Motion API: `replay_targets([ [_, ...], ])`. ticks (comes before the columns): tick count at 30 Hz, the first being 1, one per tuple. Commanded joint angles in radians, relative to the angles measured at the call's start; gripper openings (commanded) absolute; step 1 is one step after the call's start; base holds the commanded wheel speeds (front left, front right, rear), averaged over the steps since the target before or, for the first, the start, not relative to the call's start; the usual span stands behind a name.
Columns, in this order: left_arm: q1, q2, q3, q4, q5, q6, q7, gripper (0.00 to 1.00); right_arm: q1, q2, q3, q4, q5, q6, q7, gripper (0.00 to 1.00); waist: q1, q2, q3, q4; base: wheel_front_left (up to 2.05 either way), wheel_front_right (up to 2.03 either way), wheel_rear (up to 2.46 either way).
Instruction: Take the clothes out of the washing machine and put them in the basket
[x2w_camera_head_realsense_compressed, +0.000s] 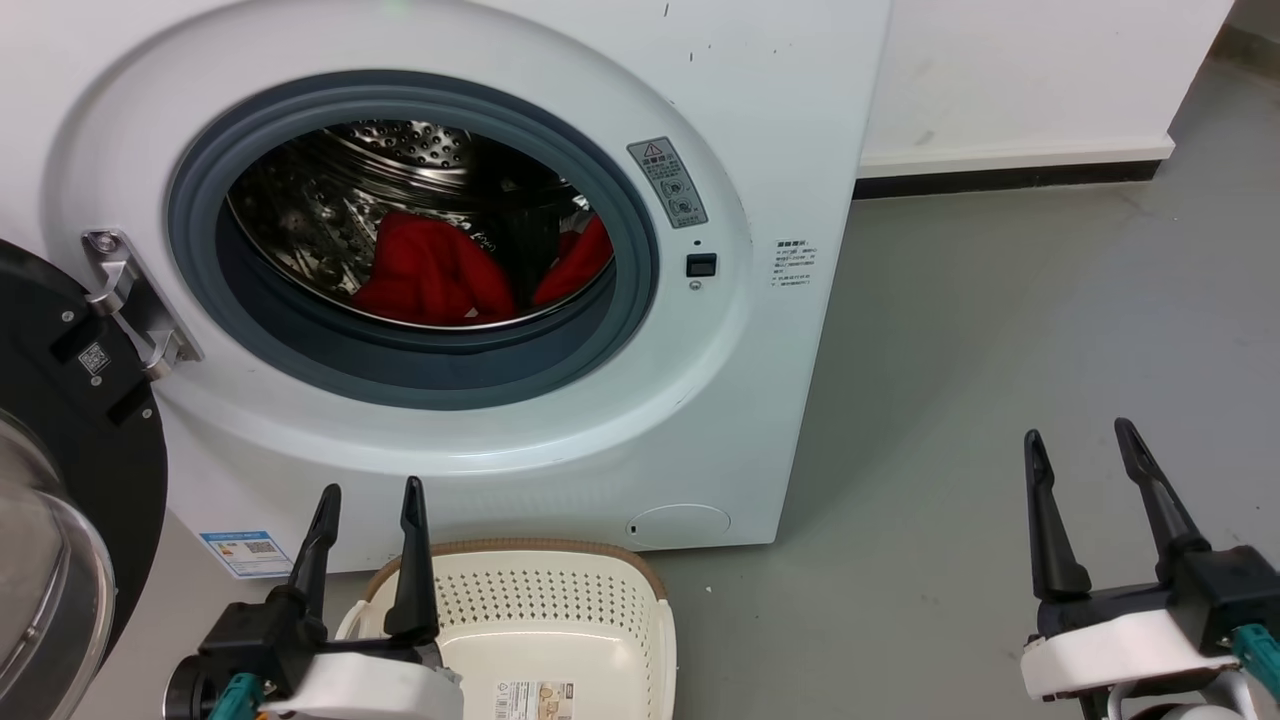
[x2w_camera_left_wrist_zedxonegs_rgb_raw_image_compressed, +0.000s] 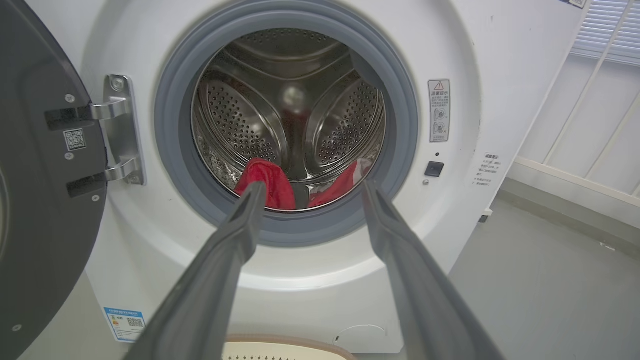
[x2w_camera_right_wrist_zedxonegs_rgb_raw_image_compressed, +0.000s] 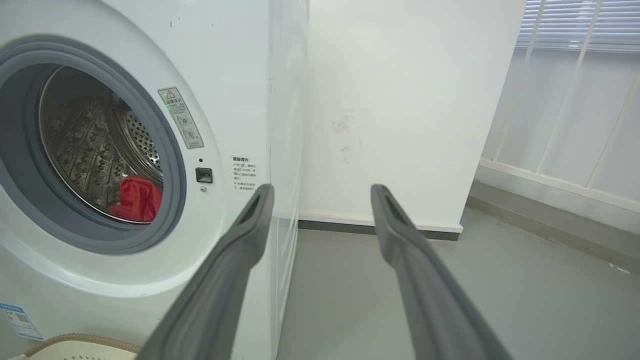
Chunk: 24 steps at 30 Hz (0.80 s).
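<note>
Red clothes (x2w_camera_head_realsense_compressed: 430, 275) lie at drum (x2w_camera_head_realsense_compressed: 330, 200) bottom inside washing machine (x2w_camera_head_realsense_compressed: 600, 470). Basket (x2w_camera_head_realsense_compressed: 540, 600) on floor (x2w_camera_head_realsense_compressed: 1000, 350) against machine's front. Left gripper (x2w_camera_head_realsense_compressed: 371, 487) over basket's left rim, right gripper (x2w_camera_head_realsense_compressed: 1079, 430) over floor; both jaws spread, holding nothing.

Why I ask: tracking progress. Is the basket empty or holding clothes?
Empty where visible: the basket shows a bare bottom; the clothes lie in the washing machine.

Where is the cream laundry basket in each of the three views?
Head view: the basket sits at bottom centre.
Left wrist view: its rim is at the bottom edge, centre.
Right wrist view: its rim is in the bottom left corner.
Shared landmark: the grey warning sticker with the triangle.
</note>
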<state>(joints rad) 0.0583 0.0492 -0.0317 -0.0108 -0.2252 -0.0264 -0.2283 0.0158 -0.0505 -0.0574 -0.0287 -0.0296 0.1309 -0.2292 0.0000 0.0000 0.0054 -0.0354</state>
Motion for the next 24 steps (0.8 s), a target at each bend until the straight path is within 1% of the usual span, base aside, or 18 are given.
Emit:
replay_targets([
  [1,0.010,0.002,-0.004,-0.006,0.017,0.000,-0.006,1.00,0.008,0.000,0.000,-0.008,-0.015,0.000,-0.005,1.00,0.0000,0.0000,0.000,0.000,0.00,0.00,0.00],
  [5,0.016,0.002,-0.013,-0.006,0.048,0.005,-0.015,1.00,0.008,0.000,0.002,-0.011,-0.054,0.000,-0.013,1.00,0.0000,0.0000,-0.001,-0.001,0.00,0.00,0.00],
  [7,0.017,0.002,-0.017,-0.007,0.057,-0.002,-0.017,1.00,0.012,0.000,0.003,-0.011,-0.074,0.000,-0.016,1.00,0.0000,0.0000,-0.003,-0.001,0.00,0.00,0.00],
  [12,0.019,0.001,-0.010,-0.027,0.051,-0.018,-0.026,1.00,0.017,0.000,0.005,-0.014,-0.105,0.000,-0.027,1.00,0.0000,0.0000,-0.006,-0.002,0.00,0.00,0.00],
  [16,0.030,0.002,0.002,-0.029,0.025,-0.024,-0.033,1.00,0.022,0.001,0.005,-0.011,-0.126,0.000,-0.033,1.00,0.0000,0.0000,-0.010,-0.003,0.00,0.00,0.00],
  [18,0.033,0.001,0.010,-0.025,0.032,-0.031,-0.037,1.00,0.025,0.001,0.006,-0.005,-0.129,0.000,-0.037,1.00,0.0000,0.0000,-0.011,-0.003,0.00,0.00,0.00],
  [24,0.038,0.001,0.021,-0.004,0.017,-0.043,-0.038,1.00,0.028,0.001,-0.005,0.043,-0.015,0.000,-0.036,1.00,0.0000,0.0000,-0.015,-0.003,0.00,0.00,0.00],
])
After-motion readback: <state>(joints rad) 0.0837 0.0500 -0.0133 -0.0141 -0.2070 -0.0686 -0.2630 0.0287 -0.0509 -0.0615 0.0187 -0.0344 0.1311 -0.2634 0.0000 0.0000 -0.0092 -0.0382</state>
